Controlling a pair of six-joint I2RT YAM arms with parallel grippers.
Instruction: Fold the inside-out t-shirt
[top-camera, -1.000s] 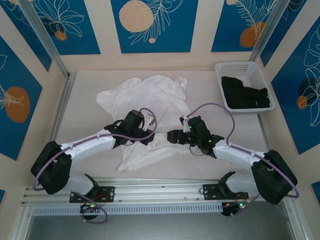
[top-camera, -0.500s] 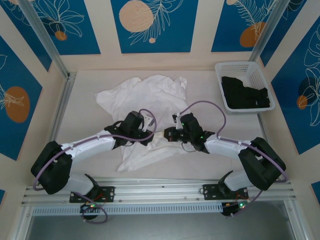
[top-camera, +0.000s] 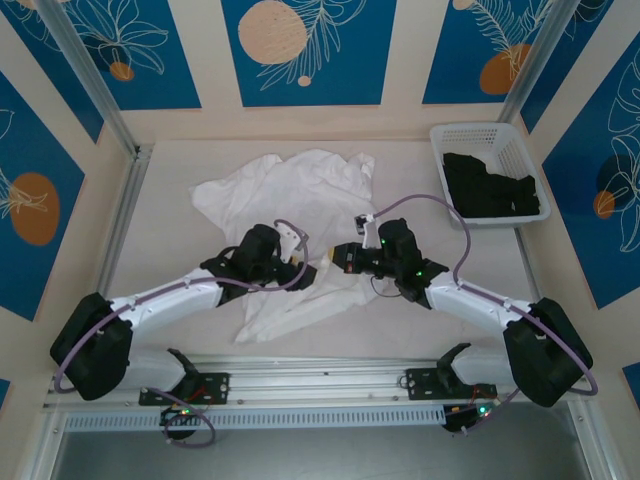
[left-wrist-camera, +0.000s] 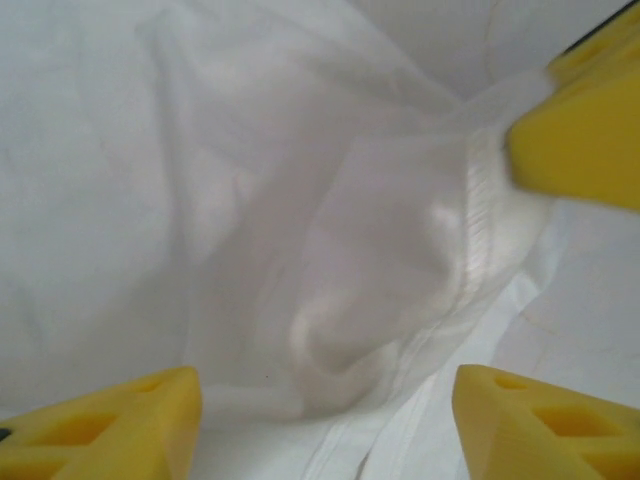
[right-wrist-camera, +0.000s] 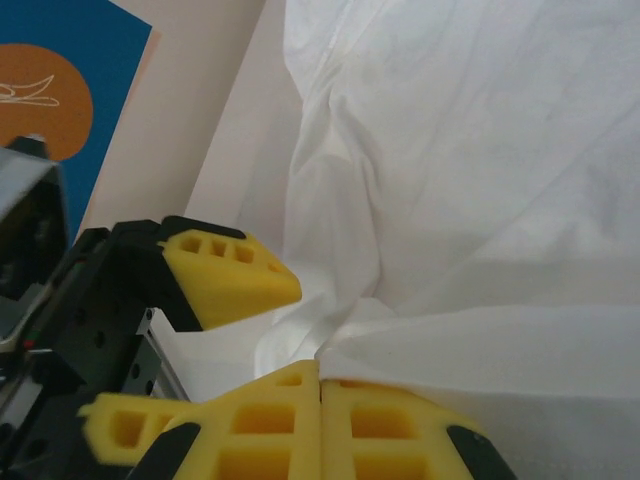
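Note:
The inside-out t-shirt (top-camera: 300, 195) lies crumpled and white across the middle of the table, its near part running down to the front edge. My left gripper (top-camera: 303, 272) hovers over the shirt's near fold, open; its yellow fingers (left-wrist-camera: 110, 430) stand wide apart over a hemmed fold of the cloth (left-wrist-camera: 400, 260) without pinching it. My right gripper (top-camera: 340, 262) faces it from the right, close by. Its yellow fingers (right-wrist-camera: 270, 420) are pressed together, shut on an edge of the shirt (right-wrist-camera: 450, 340). A left finger (right-wrist-camera: 230, 275) shows just beside them.
A white basket (top-camera: 480, 130) holding a black garment (top-camera: 490, 190) stands at the back right corner. Aluminium rails run along the table's left side (top-camera: 125, 220) and front edge (top-camera: 320, 370). Bare tabletop lies right of the shirt.
My left gripper has opened and released the cloth. The right gripper closed on the shirt's edge beside it half a second ago and has since shifted slightly right.

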